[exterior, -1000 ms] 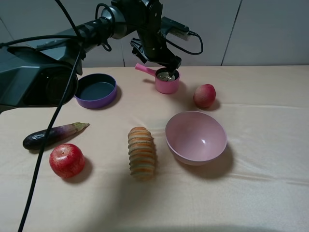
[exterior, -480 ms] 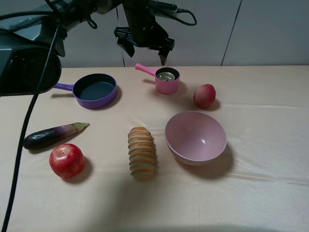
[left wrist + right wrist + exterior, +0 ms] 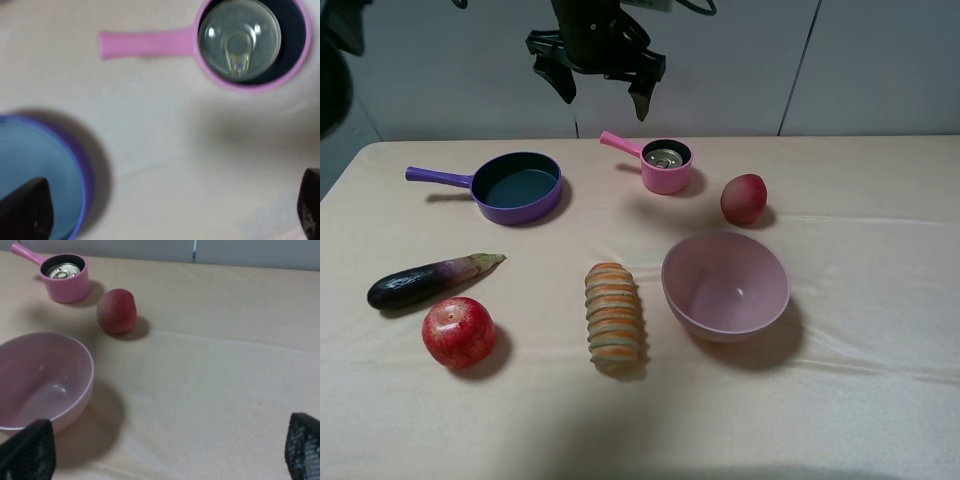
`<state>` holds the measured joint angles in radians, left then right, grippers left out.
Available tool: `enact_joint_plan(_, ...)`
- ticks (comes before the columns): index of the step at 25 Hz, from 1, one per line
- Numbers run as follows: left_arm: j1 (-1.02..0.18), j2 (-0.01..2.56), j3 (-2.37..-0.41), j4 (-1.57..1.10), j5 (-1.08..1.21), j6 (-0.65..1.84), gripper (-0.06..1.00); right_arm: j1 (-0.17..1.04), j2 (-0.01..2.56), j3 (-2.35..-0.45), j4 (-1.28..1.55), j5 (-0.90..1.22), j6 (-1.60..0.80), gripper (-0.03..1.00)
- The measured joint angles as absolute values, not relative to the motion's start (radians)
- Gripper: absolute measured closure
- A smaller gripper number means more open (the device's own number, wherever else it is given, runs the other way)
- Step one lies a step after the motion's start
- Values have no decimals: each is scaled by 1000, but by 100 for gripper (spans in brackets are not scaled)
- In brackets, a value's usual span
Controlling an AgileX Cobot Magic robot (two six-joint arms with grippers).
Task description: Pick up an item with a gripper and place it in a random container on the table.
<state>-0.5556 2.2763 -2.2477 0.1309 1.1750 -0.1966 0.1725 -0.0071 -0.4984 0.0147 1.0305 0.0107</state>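
Beige cloth with slight creases covers the table (image 3: 880, 400), and pale grey wall panels rise behind its far edge; the left gripper (image 3: 603, 92) hangs high above that far edge against the wall, claw pointing down, its two black fingers (image 3: 642, 100) spread wide with nothing between them; below it and a little toward the right fingertip stands the pink saucepan (image 3: 666, 166), and the tin can (image 3: 664, 158) sits inside, pull-tab lid up; the left wrist view looks straight down on the can within the pan's dark interior, clear of both fingertips. Below the gripper toward its other fingertip lies the purple frying pan (image 3: 518, 186). Right gripper (image 3: 170, 452): only two dark fingertips show at the frame's lower corners, set far apart and empty, with the pink bowl (image 3: 75, 357) near one of them and a peach (image 3: 117, 311) beyond the bowl.
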Motion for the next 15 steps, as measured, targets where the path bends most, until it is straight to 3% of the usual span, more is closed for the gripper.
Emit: enact_joint_plan(15, -549, 1739, -1518, 105, 1110, -297, -5, 172, -7, -498, 15, 1031, 11, 27)
